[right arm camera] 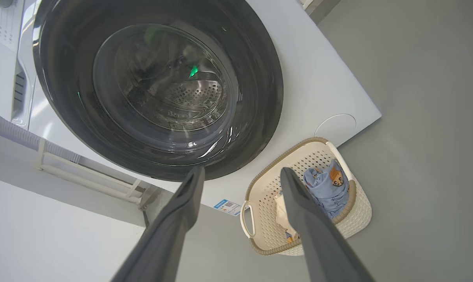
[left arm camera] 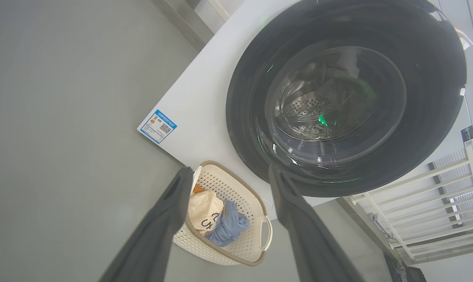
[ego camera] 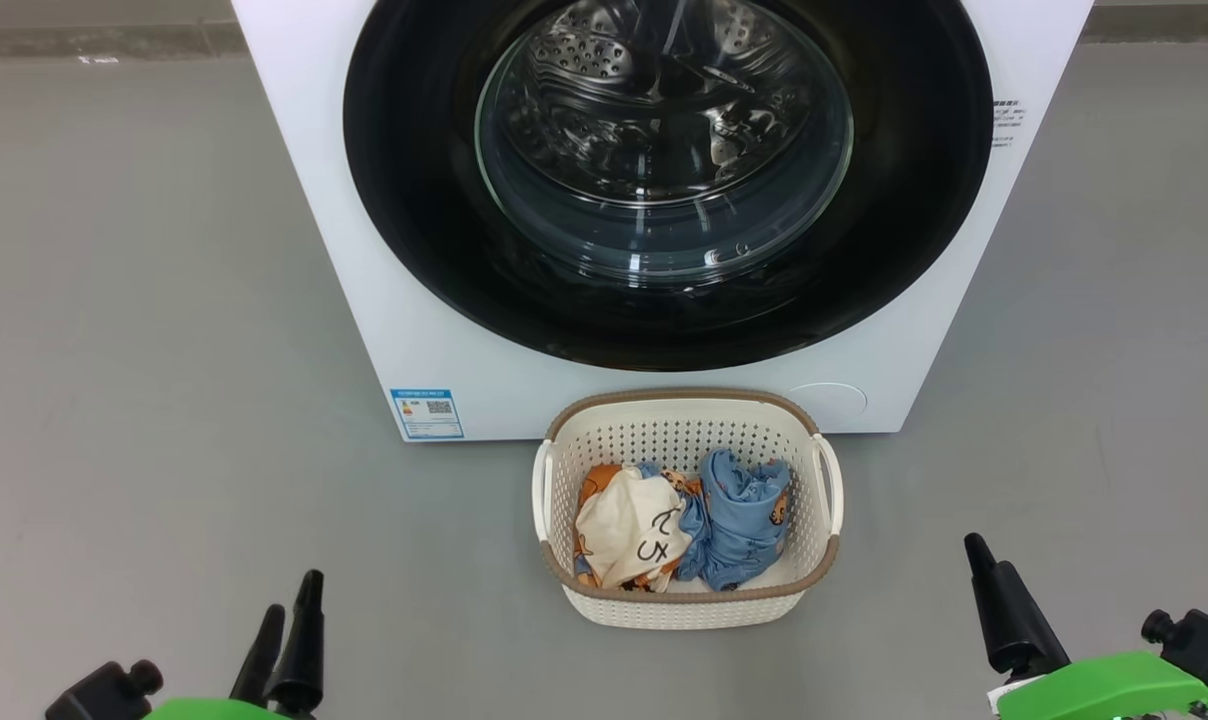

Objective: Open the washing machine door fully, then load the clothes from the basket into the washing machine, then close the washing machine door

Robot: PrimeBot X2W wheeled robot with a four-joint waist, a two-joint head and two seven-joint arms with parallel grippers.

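Left gripper [ego camera: 293, 592], right gripper [right arm camera: 242, 169] (both agape) either side of the basket [ego camera: 684, 610]

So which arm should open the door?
Right, probably: the door is shut, and the open right tool sits nearer its rim than the open left tool. Handle side unclear.

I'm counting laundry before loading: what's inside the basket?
The basket holds a cream garment with black marks beside a light blue garment, bunched together. Orange-brown patterned cloth shows from under the cream one.
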